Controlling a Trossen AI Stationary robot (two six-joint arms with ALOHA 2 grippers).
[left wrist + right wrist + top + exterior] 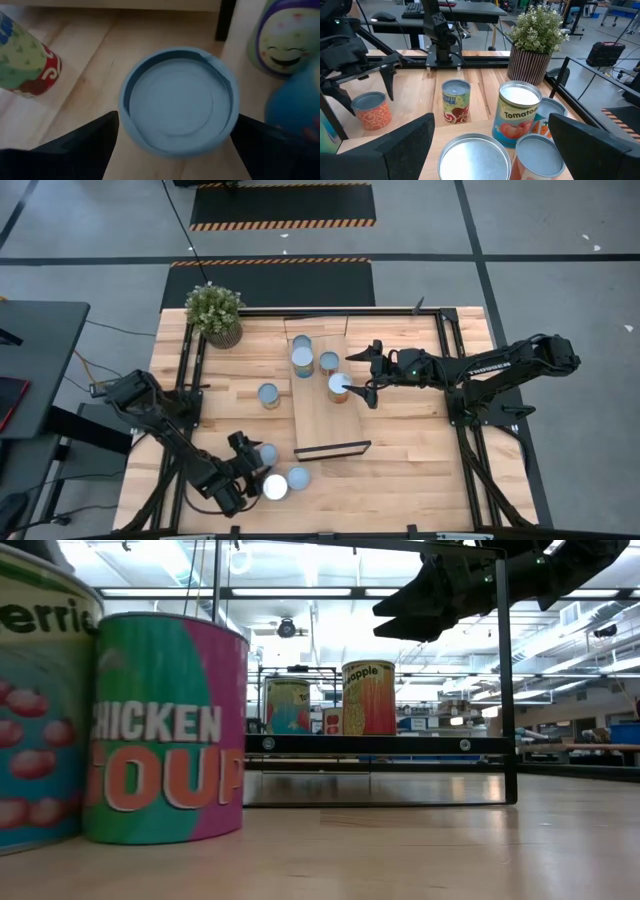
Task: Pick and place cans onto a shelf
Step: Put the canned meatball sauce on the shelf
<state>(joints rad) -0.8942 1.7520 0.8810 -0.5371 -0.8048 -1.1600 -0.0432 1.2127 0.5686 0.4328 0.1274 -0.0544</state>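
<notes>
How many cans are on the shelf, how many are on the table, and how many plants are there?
Cans on the shelf: 4 (one, another)
Cans on the table: 4 (one, another)
Potted plant: 1
Total: 9 things

- You have four cans (302,362) standing on the shelf (325,420), clustered at its end nearer the potted plant (214,313).
- One can (268,395) stands on the table (420,470), just beside the shelf's left edge.
- Three more cans (275,486) cluster near the table's front edge, left of the shelf's near end.
</notes>
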